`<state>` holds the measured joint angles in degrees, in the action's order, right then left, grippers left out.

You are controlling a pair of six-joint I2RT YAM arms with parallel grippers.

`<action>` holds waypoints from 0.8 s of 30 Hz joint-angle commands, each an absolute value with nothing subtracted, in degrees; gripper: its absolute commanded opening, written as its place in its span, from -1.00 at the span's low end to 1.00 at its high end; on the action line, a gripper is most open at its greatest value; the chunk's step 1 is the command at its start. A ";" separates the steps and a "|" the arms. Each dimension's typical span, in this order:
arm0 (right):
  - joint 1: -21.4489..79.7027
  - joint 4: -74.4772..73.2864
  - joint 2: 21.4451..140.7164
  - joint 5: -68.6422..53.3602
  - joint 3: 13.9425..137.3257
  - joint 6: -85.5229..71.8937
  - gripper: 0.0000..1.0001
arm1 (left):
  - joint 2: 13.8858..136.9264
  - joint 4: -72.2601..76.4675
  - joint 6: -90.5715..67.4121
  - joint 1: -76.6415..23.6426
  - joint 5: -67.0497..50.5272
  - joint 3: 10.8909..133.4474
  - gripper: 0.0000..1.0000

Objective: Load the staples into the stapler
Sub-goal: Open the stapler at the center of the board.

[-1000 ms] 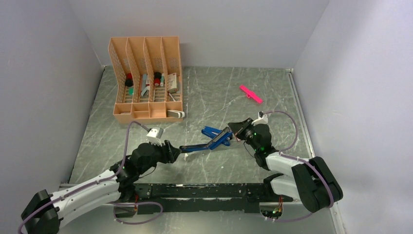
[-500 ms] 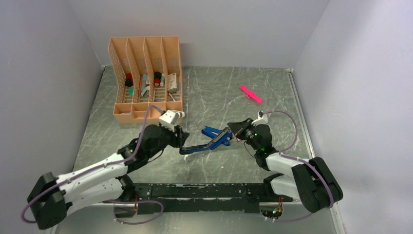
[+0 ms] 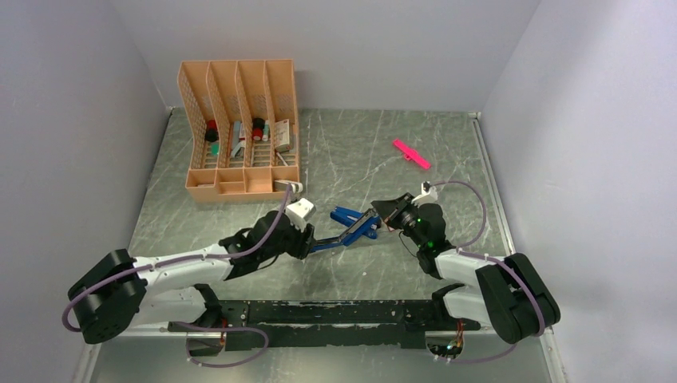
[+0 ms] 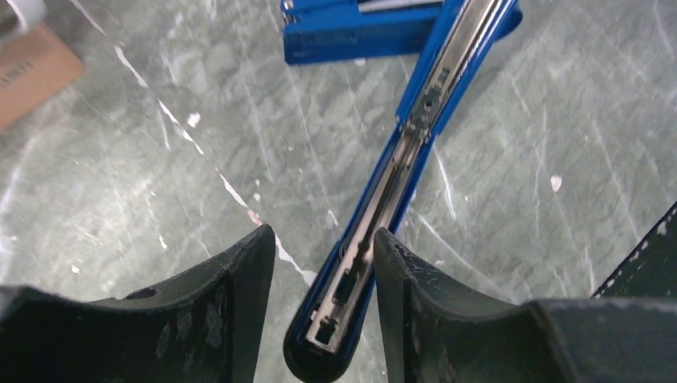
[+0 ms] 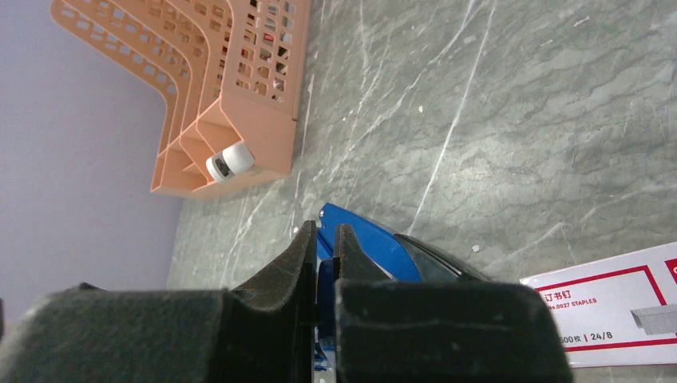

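Observation:
A blue stapler (image 3: 351, 227) lies hinged open mid-table. Its long upper arm (image 4: 415, 120) points toward my left gripper, showing a silvery channel, and its base (image 4: 351, 36) lies beyond. My left gripper (image 4: 323, 239) stands open astride the tip of that arm; the right finger (image 4: 415, 287) is close against the blue edge and the left one is apart. My right gripper (image 5: 323, 235) is shut on the stapler's far end. A white-and-red staples box (image 5: 607, 311) lies on the table beside it. I cannot make out loose staples.
An orange slotted desk organizer (image 3: 239, 136) holding small items stands at the back left, with a white roller (image 5: 230, 162) at its foot. A pink plastic stick (image 3: 411, 154) lies at the back right. Grey walls close in the table on three sides.
My left arm has swung forward and right from the near left, bringing its gripper over the free tip of the stapler's arm, jaws narrowing. The right gripper and stapler have stayed put.

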<state>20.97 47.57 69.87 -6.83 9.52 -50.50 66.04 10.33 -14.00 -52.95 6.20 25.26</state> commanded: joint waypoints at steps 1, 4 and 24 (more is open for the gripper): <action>20.48 47.25 69.18 -6.84 8.48 -49.73 -1.00 | 66.55 13.90 -15.12 -54.62 5.85 22.23 0.07; 20.50 47.20 69.00 -6.72 8.39 -49.75 -1.00 | 67.31 14.53 -15.74 -55.05 6.15 20.94 0.07; 20.49 54.50 69.74 -10.47 5.53 -53.21 -1.00 | 72.83 21.58 -2.12 -55.46 -3.37 31.76 0.26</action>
<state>20.95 51.16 69.04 -8.36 6.15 -52.42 68.31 16.58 -7.14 -55.02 3.18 29.04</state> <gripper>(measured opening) 0.066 0.626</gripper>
